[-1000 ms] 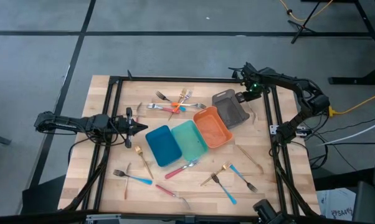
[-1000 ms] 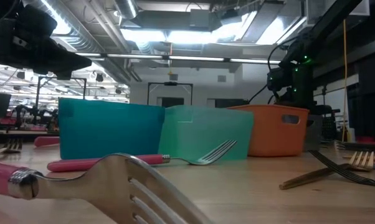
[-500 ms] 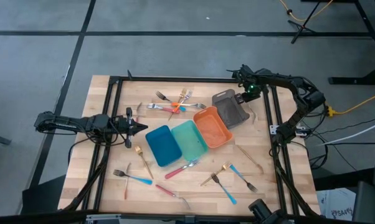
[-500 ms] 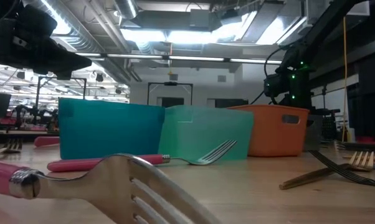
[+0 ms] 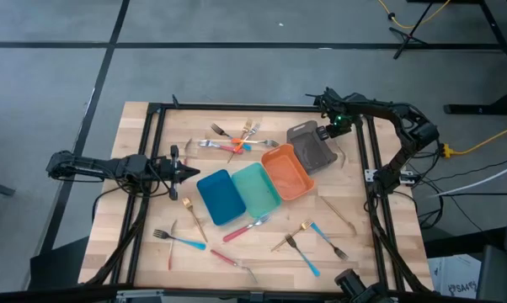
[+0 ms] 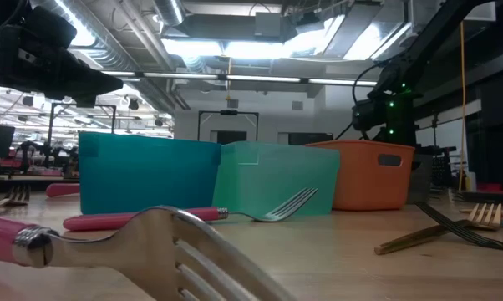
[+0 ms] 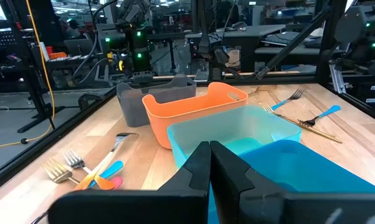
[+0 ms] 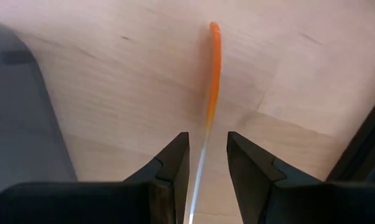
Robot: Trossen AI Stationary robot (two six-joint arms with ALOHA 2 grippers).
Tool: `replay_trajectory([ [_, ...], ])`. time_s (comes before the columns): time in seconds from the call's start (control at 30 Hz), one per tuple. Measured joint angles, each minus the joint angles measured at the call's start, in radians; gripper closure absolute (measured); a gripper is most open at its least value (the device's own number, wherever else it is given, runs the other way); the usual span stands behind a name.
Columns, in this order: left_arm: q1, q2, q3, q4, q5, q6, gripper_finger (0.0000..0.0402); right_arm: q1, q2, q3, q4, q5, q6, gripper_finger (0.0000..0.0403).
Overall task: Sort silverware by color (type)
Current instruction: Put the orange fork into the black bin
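Silverware lies scattered on the wooden table: a cluster (image 5: 237, 139) at the far side, and blue-, pink- and gold-handled forks (image 5: 241, 229) along the near side. My right gripper (image 8: 207, 155) points down at the far right, beside the grey tray (image 5: 311, 145). It is open, with one finger on either side of an orange-handled utensil (image 8: 213, 62) that lies flat on the wood. I see no touch. My left gripper (image 5: 186, 172) waits shut and level at the table's left, facing the blue tray (image 5: 220, 196).
The blue tray, a teal tray (image 5: 255, 188), an orange tray (image 5: 285, 171) and the grey tray stand in a slanting row across the table's middle. A black frame rail (image 5: 367, 168) runs along the table's right side, close to my right gripper.
My right gripper has sunk a little toward the table beside the grey tray. It has stayed open.
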Motion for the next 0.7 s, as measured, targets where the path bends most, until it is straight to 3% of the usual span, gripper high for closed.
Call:
replay_trajectory([
  [0.43,0.000,0.000,0.000,0.000,0.000,0.000,0.0401,0.035,0.038,0.000,-0.003,0.078,0.011,0.0304],
  [0.7,0.000,0.000,0.000,0.000,0.000,0.000,0.0401,0.037,0.038,0.000,-0.003,0.081,0.014,0.0390],
])
